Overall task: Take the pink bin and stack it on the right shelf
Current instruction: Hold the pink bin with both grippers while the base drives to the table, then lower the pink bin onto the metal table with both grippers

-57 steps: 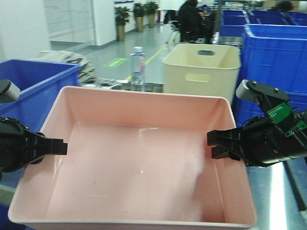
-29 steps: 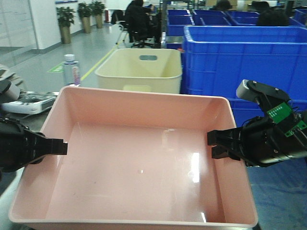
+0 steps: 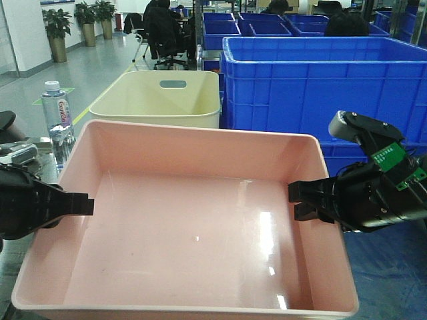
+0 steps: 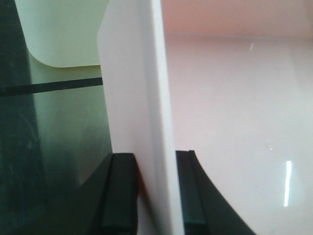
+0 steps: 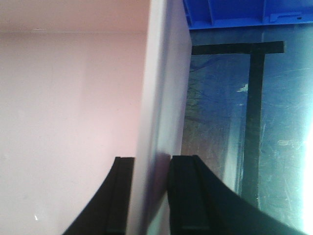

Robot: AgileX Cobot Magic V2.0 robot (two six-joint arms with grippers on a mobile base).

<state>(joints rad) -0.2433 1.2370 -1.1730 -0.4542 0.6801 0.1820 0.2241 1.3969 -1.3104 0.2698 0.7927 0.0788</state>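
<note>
- The left gripper [image 3: 80, 205] is nearly closed, pinching the left wall of the pink bin [image 3: 200, 139], with one finger inside the wall and one outside.
- The right gripper [image 3: 298, 200] is just as narrow and clamps the opposite wall the same way.
- The bin spans the gap between the two grippers, its open side up.
- The shelf [image 5: 279, 127], dark and streaked, lies below and outward of the right gripper; whether the bin touches it cannot be told.
- A cream tub [image 3: 160, 100] and blue crates [image 3: 320, 87] stand beyond the grippers.
- A water bottle [image 3: 59, 120] stands beyond the left gripper.
</note>
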